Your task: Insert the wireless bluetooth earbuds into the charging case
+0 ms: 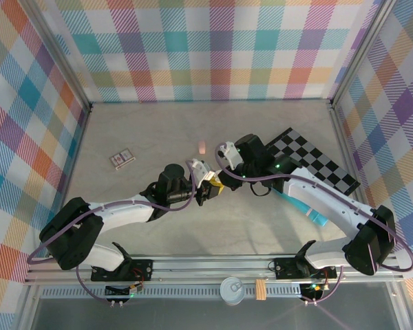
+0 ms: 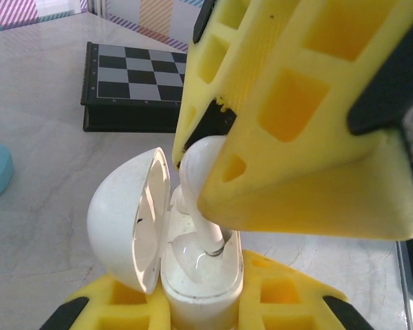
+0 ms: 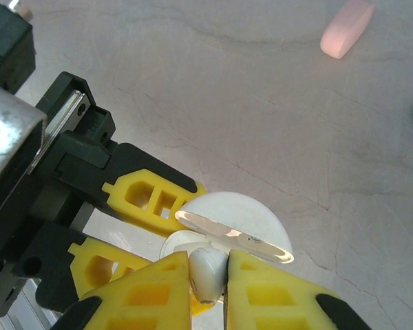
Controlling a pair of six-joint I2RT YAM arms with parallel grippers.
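Note:
A white charging case [image 2: 201, 282] stands upright with my left gripper [image 2: 203, 306] shut on its body, its lid [image 2: 124, 227] swung open to the left. My right gripper [image 3: 208, 271] is shut on a white earbud [image 3: 206, 275], one of the wireless bluetooth earbuds. The earbud [image 2: 196, 172] hangs tilted over the case with the tip of its stem inside a slot. From the right wrist view the open lid [image 3: 241, 213] lies just beyond the earbud. In the top view both grippers [image 1: 208, 187] [image 1: 224, 180] meet at the table's middle.
A pink pebble-shaped case [image 1: 202, 146] lies behind the grippers. A folded checkerboard [image 1: 316, 161] sits at the right, with a teal tube [image 1: 310, 210] under the right arm. A small card [image 1: 122, 159] lies at the left.

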